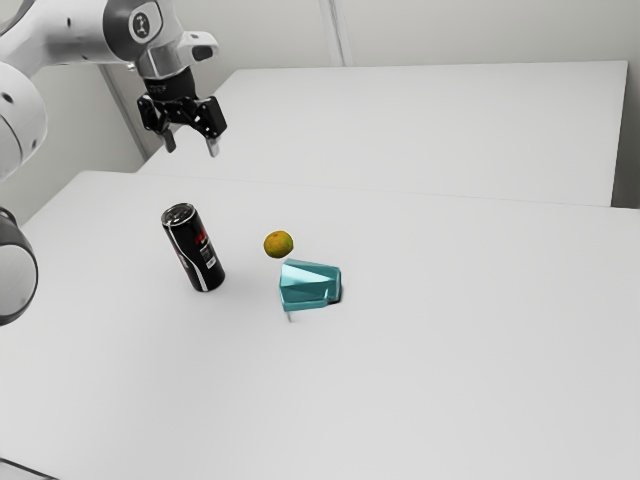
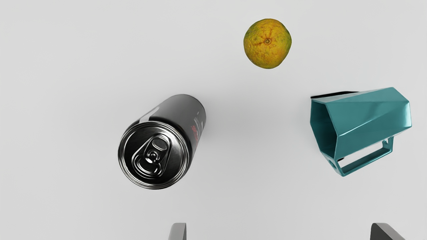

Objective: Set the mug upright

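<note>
White worktop [image 1: 450, 380] runs wide past your tipped teal mug [image 1: 311, 285] toward the exterior view's 3 and 6 o'clock, second table [image 1: 420, 130] and pale wall [image 1: 480, 30] at 12, can [image 1: 193, 248] at mug's 9-10, citrus [image 1: 278, 244] near at 11, arm [image 1: 85, 35] raised, end effector [image 1: 191, 150] spread, pointing down around mug's 11.

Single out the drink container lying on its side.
The teal mug: its mouth opens sideways, whereas the black can stands upright on its base.
</note>
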